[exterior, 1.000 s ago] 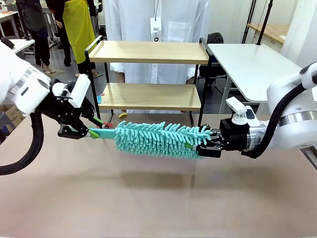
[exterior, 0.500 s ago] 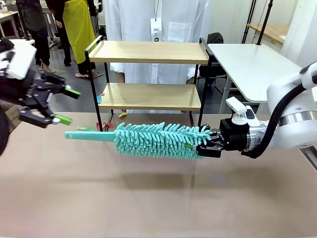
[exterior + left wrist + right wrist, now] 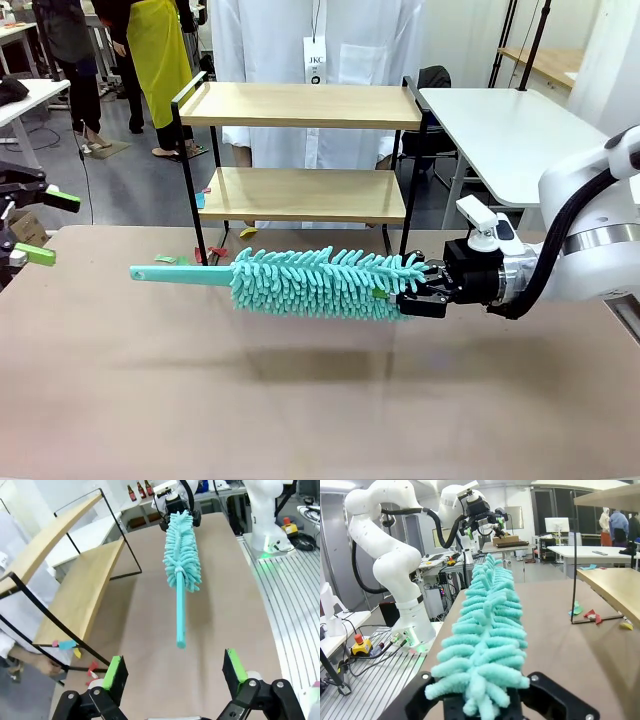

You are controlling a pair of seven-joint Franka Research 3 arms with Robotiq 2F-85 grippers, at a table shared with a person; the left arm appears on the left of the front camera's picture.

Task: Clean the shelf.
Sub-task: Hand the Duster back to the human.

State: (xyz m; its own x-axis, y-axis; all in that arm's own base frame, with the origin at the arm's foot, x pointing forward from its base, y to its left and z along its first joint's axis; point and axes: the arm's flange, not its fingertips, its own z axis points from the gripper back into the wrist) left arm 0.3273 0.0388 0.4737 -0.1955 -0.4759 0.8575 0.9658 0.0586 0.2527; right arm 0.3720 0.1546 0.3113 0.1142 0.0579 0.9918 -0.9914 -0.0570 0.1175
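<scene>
The shelf (image 3: 300, 106) stands at the table's far edge, two light wooden boards in a thin black frame; it also runs along the left wrist view (image 3: 80, 590) and the right wrist view (image 3: 615, 587). A teal fluffy duster (image 3: 315, 283) hangs level above the table, its handle pointing left. My right gripper (image 3: 415, 295) is shut on the tip of its fluffy head (image 3: 487, 630). At the far left, my left gripper (image 3: 45, 227) stands open and well clear of the handle end (image 3: 180, 642), with nothing between its green pads (image 3: 116, 677).
Small coloured scraps (image 3: 215, 252) lie on the brown table by the shelf's left legs. A person in a white coat (image 3: 300, 40) stands behind the shelf. A white table (image 3: 510, 130) stands at the back right.
My left gripper let go of the duster's handle and drew back to the far left, open. The duster stayed level in my right gripper, which has not moved.
</scene>
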